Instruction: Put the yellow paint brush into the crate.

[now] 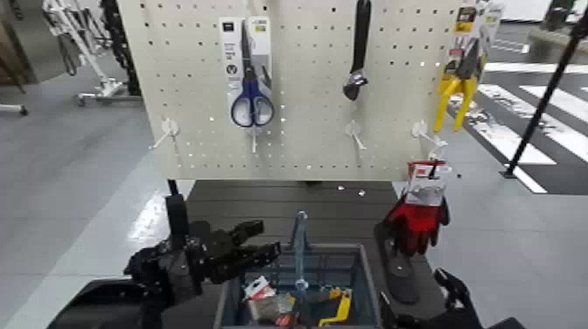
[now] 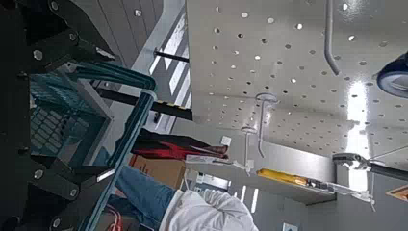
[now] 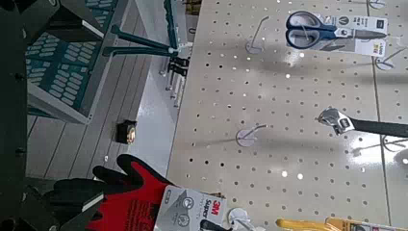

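Observation:
The crate (image 1: pixel 367 284) is a dark teal slatted basket at the table's near edge, with a teal handle bar (image 1: pixel 300 249) standing up in its middle. It also shows in the left wrist view (image 2: pixel 58 106) and the right wrist view (image 3: pixel 67 58). A small curved yellow piece (image 1: pixel 339 306) and a packaged item (image 1: pixel 259 297) lie inside it. The yellow paint brush is not clearly in view in any frame. My left gripper (image 1: pixel 258 242) is open and empty just left of the crate. My right gripper (image 1: pixel 420 306) is open and empty, low at the crate's right.
A pegboard (image 1: pixel 306 131) stands behind the table with scissors (image 1: pixel 252 96), a wrench (image 1: pixel 357 52) and a big yellow packaged tool (image 1: pixel 459 83). Red gloves (image 1: pixel 418 214) hang at its lower right. A black stand (image 1: pixel 398 254) sits on the table right of the crate.

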You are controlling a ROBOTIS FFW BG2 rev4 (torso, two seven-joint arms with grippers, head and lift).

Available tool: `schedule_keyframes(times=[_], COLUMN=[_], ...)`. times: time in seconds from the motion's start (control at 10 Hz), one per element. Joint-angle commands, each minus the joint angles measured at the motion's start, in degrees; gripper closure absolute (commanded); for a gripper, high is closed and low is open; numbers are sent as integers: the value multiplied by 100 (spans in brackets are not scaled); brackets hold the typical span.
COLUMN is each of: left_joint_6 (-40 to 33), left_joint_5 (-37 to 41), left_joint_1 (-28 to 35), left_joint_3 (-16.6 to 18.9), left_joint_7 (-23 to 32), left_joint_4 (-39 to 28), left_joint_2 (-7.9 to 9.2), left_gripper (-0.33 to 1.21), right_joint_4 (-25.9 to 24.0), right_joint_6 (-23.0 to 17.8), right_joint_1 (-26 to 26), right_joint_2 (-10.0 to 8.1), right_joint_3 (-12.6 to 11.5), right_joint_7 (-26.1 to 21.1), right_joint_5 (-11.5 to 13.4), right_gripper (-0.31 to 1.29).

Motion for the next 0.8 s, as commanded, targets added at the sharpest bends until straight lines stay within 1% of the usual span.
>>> schedule_keyframes(times=[0.1, 0.2, 0.3, 0.4, 0.5, 0.6, 0.7, 0.8], left_joint_6=[-266, -178, -90, -90, -55, -64, -222, -372], left_joint_5=[53, 203, 273, 264, 264, 264, 264, 53], left_joint_1=[70, 141, 150, 141, 176, 237, 360, 598], left_joint_3=[37, 46, 11, -6, -42, -112, -156, -147], left_joint_7=[420, 552, 526, 491, 482, 491, 570, 842], left_joint_4=[-108, -170, -170, -179, -196, -222, -302, -556], left_joint_2=[-4, -30, -21, -12, -4, 5, 5, 5], left_gripper=[42, 42, 34, 1, -5, -4, -4, -4], right_joint_4=[-18, -18, -18, -18, -26, -35, -35, -44], right_joint_6=[-15, -15, -15, -15, -15, -23, -41, -50], right_joint_1=[26, 26, 26, 26, 44, 53, 70, 88], right_joint_2=[-20, -20, -20, -20, -38, -38, -20, -12], right_joint_3=[-26, -35, -35, -35, -52, -61, -78, -96], right_joint_7=[0, 0, 0, 9, 0, 0, 0, 0], right_joint_5=[0, -9, -9, -9, -9, -9, 0, 0], right_gripper=[14, 14, 14, 14, 14, 14, 14, 14])
